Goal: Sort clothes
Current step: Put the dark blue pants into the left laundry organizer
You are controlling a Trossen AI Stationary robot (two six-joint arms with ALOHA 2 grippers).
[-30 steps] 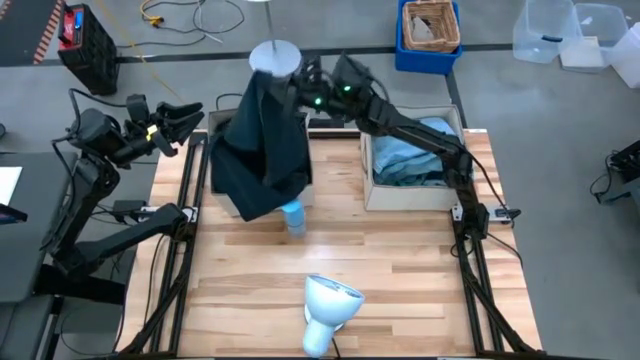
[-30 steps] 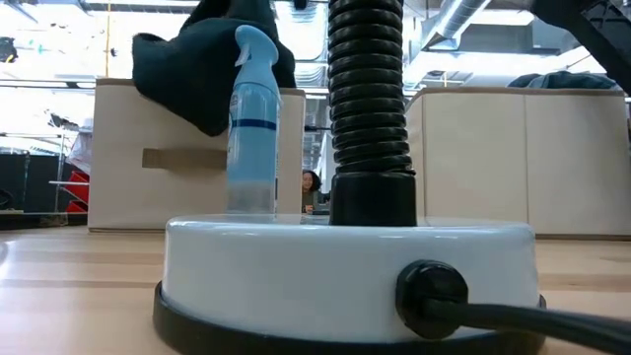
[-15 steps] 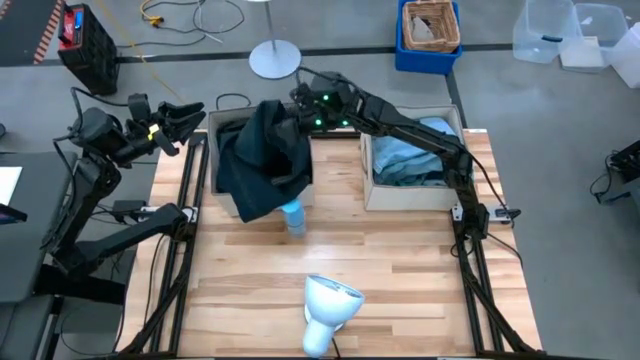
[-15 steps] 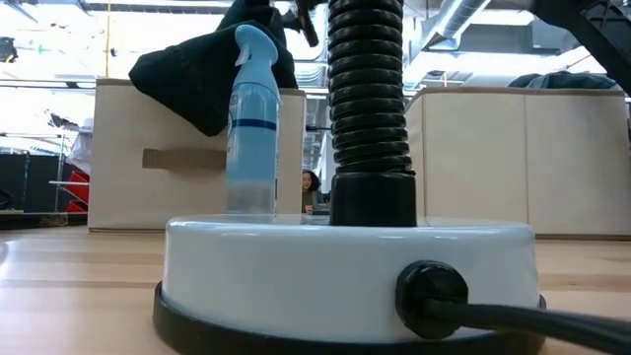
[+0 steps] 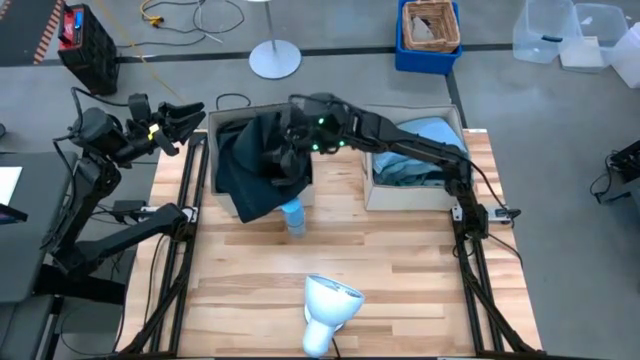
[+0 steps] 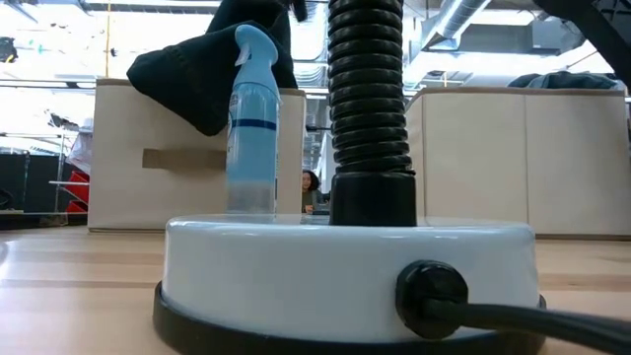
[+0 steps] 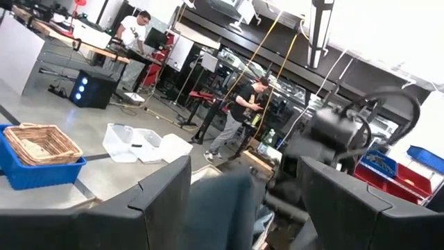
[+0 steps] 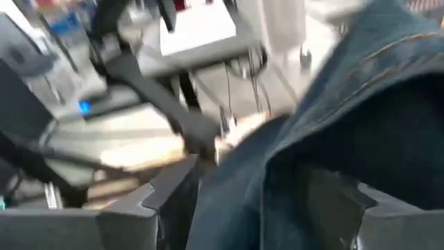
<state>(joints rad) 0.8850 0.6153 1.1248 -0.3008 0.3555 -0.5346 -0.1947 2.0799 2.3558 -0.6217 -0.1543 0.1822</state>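
Dark teal-black fabric (image 5: 262,160) lies heaped over the left beige box (image 5: 215,135), filling its top and spilling down the front wall toward the table (image 5: 400,260). From table height the same garment (image 6: 202,74) bulges over the box's rim. The right end effector (image 5: 290,140) sits right on top of that heap; its wrist camera shows dark denim-like cloth (image 8: 347,125) between and beyond its spread fingers (image 8: 146,208), but I cannot tell whether they are pinching it or have let go. A small blue spray bottle (image 5: 293,216) stands upright on the table just in front of the box, touching the hanging edge of the garment. In the right beige box (image 5: 372,190) lies a turquoise garment (image 5: 410,150), with the right arm stretched above it. The left end effector (image 5: 185,115) hangs off the table's left edge, near the left box, fingers apart and holding nothing. A white lamp base (image 5: 328,305) stands at the table's near edge.
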